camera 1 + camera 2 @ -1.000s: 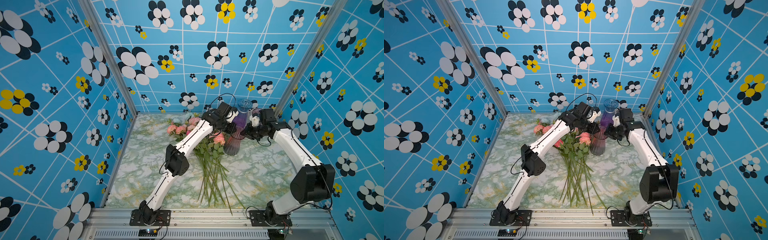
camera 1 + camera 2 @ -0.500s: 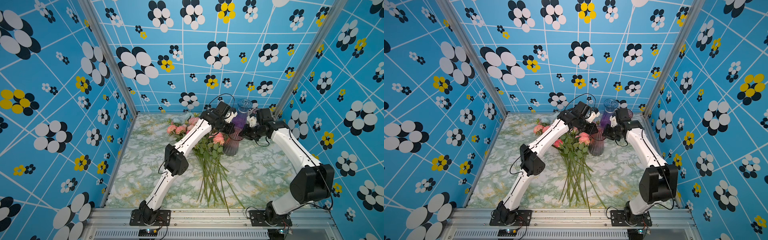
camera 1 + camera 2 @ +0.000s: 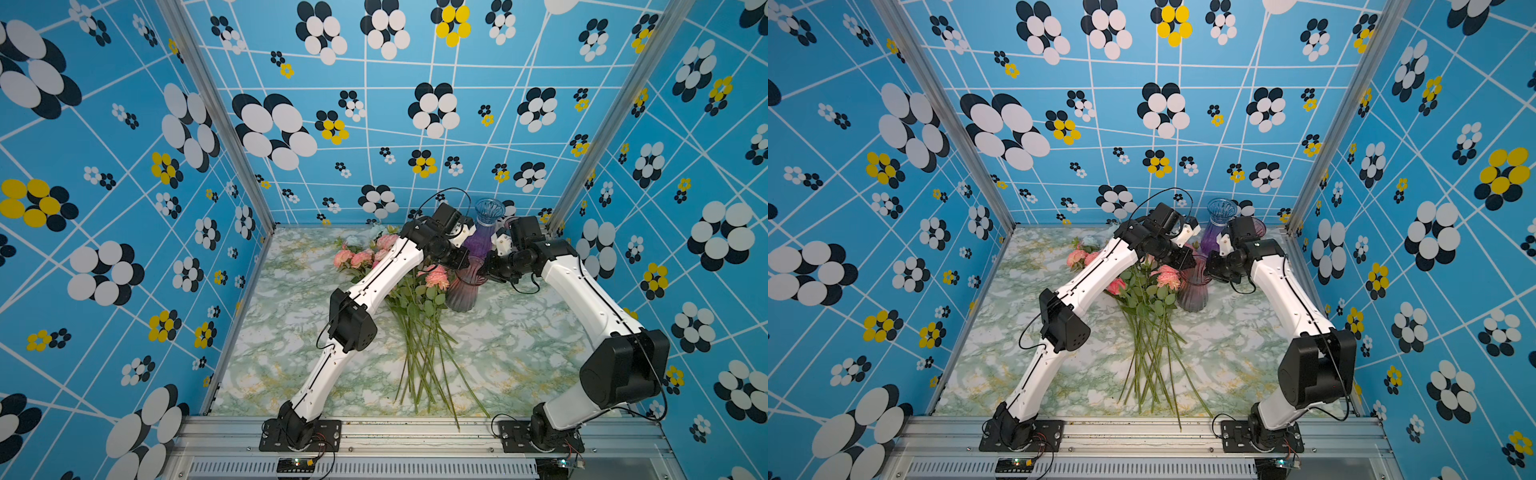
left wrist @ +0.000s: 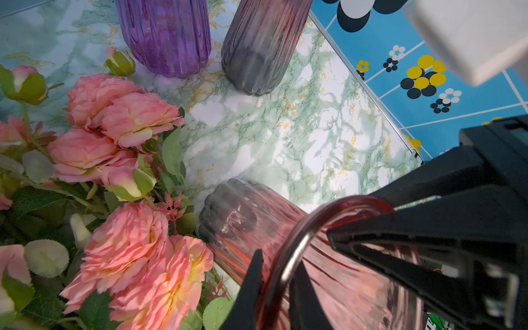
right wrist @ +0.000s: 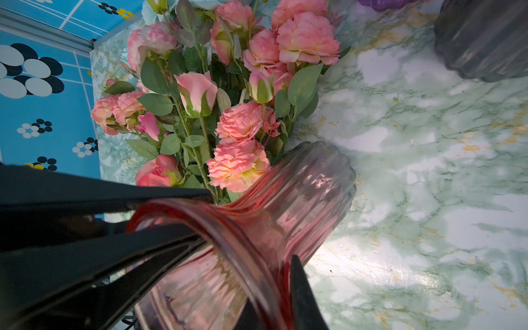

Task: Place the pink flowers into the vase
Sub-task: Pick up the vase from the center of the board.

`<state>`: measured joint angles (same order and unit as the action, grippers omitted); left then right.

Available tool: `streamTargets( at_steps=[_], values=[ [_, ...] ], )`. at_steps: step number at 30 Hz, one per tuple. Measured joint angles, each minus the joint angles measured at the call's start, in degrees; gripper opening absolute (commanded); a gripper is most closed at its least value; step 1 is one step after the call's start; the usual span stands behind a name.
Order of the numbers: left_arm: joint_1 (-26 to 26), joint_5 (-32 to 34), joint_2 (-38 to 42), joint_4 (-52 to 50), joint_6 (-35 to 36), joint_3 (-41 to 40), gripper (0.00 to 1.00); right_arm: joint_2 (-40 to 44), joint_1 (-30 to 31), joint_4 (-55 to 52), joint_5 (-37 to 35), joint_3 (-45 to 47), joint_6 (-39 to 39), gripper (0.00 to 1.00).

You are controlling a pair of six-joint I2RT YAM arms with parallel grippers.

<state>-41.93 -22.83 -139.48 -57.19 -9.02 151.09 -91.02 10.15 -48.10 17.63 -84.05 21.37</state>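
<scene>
While both claws are busy on the vase (image 3: 462, 291), no stem is held.

Both top views: left gripper (image 3: 462, 262) and right gripper (image 3: 489, 270) meet at its mouth from opposite sides, each pinched on the rim. The vase stands on the table (image 3: 523, 353), toward the back. Pink flowers (image 3: 415, 309) lie flat just beside it on the left-arm side, with the nearest bloom against its wall. Long axis runs back to front: heads by the vase, cut ends fanned toward the front rail (image 3: 415, 428). The left forearm passes right over the bunch, so I judge that arm nearer for the pick.

Left wrist: own fingers straddle the red rim, one inside and one outside, closed on the glass. The right gripper (image 4: 351, 217) bites the rim opposite. Blooms (image 4: 148, 257) press against the vase body. Purple vase (image 4: 165, 37) and grey vase (image 4: 257, 51) stand behind, apart from it.

Right wrist: same double grip seen from the other side, left gripper (image 5: 204, 213) on the rim. The flowers (image 5: 240, 128) are beyond the vase.

Surface: glossy green marble film, probably slick under glass. Room: blue patterned walls (image 3: 124, 208) close in on three sides and spare vases crowd the back — free space is toward the front, over the stems. Next, as I read it, one claw lets go and comes down across the stem axis.
</scene>
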Motion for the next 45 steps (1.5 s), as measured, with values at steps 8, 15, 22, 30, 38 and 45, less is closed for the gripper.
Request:
streamTargets(
  at_steps=[8, 15, 22, 30, 38, 45],
  values=[
    [0.02, -1.25, 0.0, -0.22, 0.07, 0.0, 0.0, 0.68, -0.07, -3.74, -3.69, -0.98, 0.07, 0.41],
    [0.66, -2.27, 0.0, -0.52, -1.09, 0.0, 0.0, 7.19, -1.77, -6.95, -8.39, -1.31, -0.7, 0.85],
    [1.2, -4.31, 0.0, -0.2, -3.63, -0.42, 0.0, 13.81, -3.93, -7.13, -11.47, -0.83, -1.2, 0.99],
    [1.38, -5.31, 0.04, -0.07, -5.64, -0.72, 0.0, 14.23, -5.6, -6.99, -12.02, 2.34, -1.2, 0.99],
    [2.16, -5.05, 2.29, -1.64, -6.91, -1.79, 0.0, 14.21, -5.7, -6.03, -11.67, 3.48, -1.16, 0.99],
    [4.57, -5.09, 6.97, -2.71, -7.93, -2.23, 0.0, 14.14, -5.73, -4.83, -10.51, 5.09, -0.87, 0.99]
  ],
)
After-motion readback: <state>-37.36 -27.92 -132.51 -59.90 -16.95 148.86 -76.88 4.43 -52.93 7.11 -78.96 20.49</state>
